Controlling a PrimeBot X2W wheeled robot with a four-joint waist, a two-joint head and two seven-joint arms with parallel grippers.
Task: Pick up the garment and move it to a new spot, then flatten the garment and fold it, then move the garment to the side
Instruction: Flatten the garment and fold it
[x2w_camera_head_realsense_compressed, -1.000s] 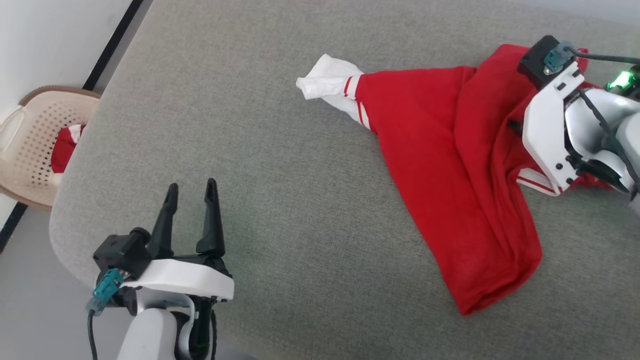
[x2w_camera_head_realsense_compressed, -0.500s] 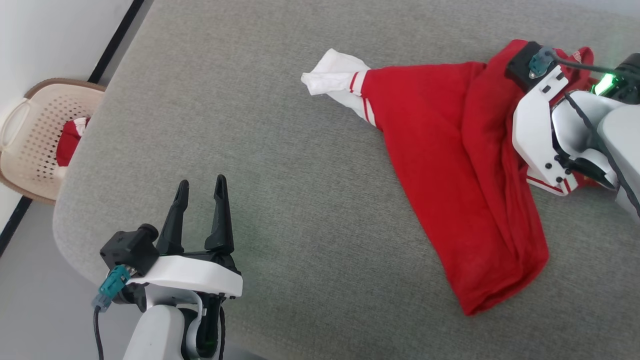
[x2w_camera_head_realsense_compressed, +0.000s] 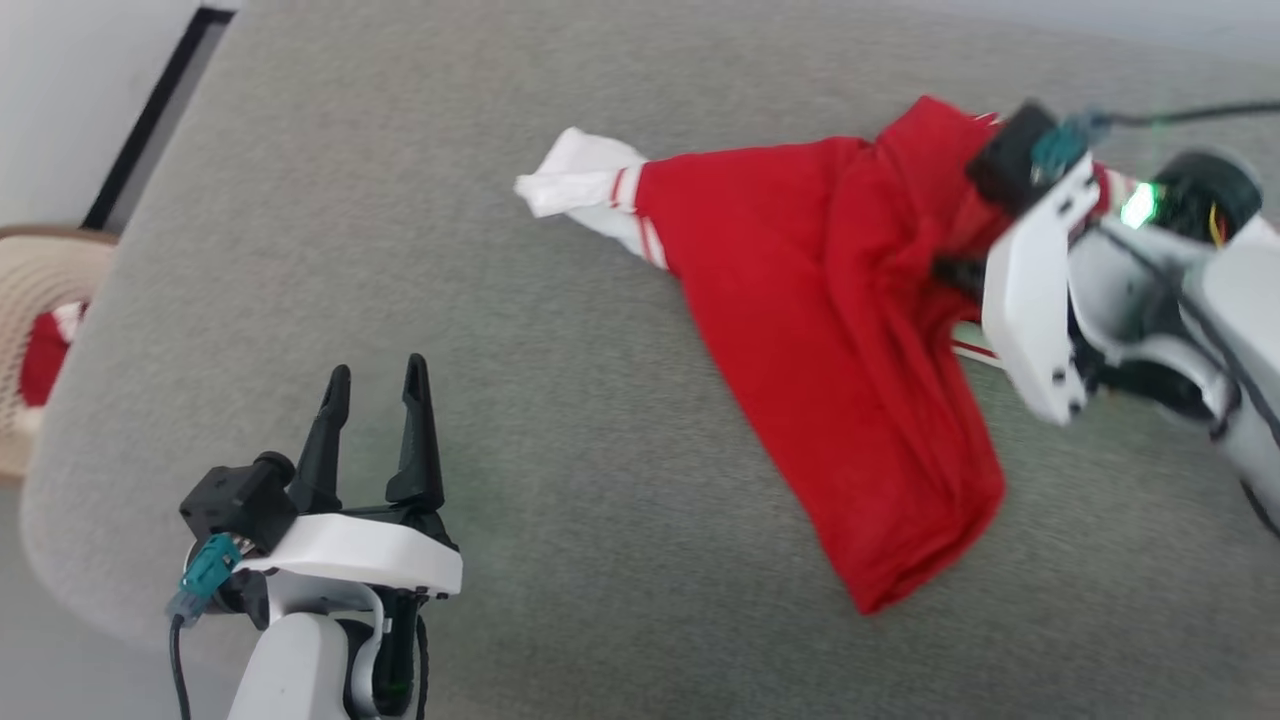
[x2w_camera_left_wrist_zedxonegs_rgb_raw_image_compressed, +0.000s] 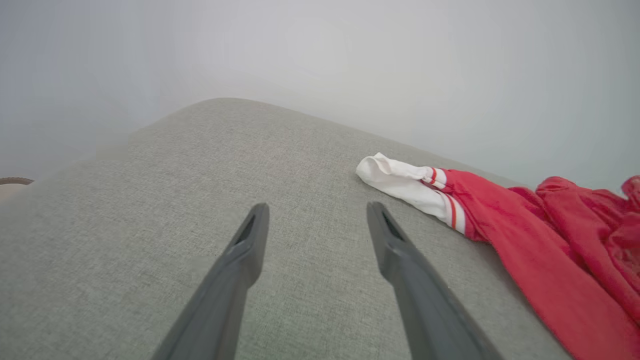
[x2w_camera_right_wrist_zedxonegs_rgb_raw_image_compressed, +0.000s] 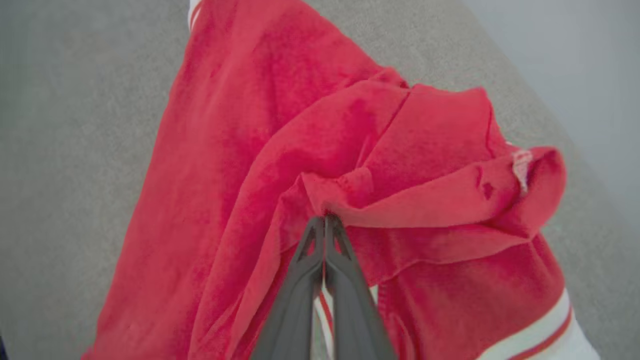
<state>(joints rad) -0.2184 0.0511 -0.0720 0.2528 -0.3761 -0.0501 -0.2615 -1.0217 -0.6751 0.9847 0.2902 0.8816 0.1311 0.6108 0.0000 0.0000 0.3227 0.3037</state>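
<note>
The garment (x2w_camera_head_realsense_compressed: 820, 330) is a red shirt with a white sleeve (x2w_camera_head_realsense_compressed: 575, 180) and red-white trim, lying crumpled on the grey cushion at the right. My right gripper (x2w_camera_head_realsense_compressed: 950, 272) is shut on a raised fold of the red cloth; in the right wrist view the right gripper (x2w_camera_right_wrist_zedxonegs_rgb_raw_image_compressed: 325, 220) has its fingers pressed together with the garment (x2w_camera_right_wrist_zedxonegs_rgb_raw_image_compressed: 280, 150) bunched at the tips. My left gripper (x2w_camera_head_realsense_compressed: 375, 380) stands open at the lower left, well apart from the shirt. In the left wrist view the left gripper (x2w_camera_left_wrist_zedxonegs_rgb_raw_image_compressed: 316, 210) is spread over bare cushion, with the garment (x2w_camera_left_wrist_zedxonegs_rgb_raw_image_compressed: 530, 235) to the right.
The grey upholstered cushion (x2w_camera_head_realsense_compressed: 420, 220) has a rounded edge at the left and front. A beige perforated basket (x2w_camera_head_realsense_compressed: 40, 330) holding red-and-white cloth stands on the floor at the far left. A pale wall (x2w_camera_left_wrist_zedxonegs_rgb_raw_image_compressed: 320, 60) lies beyond the cushion.
My right gripper has shut on the garment and pulled up a fold of it. The head camera has shifted, so the whole scene sits further left. The left gripper stays open.
</note>
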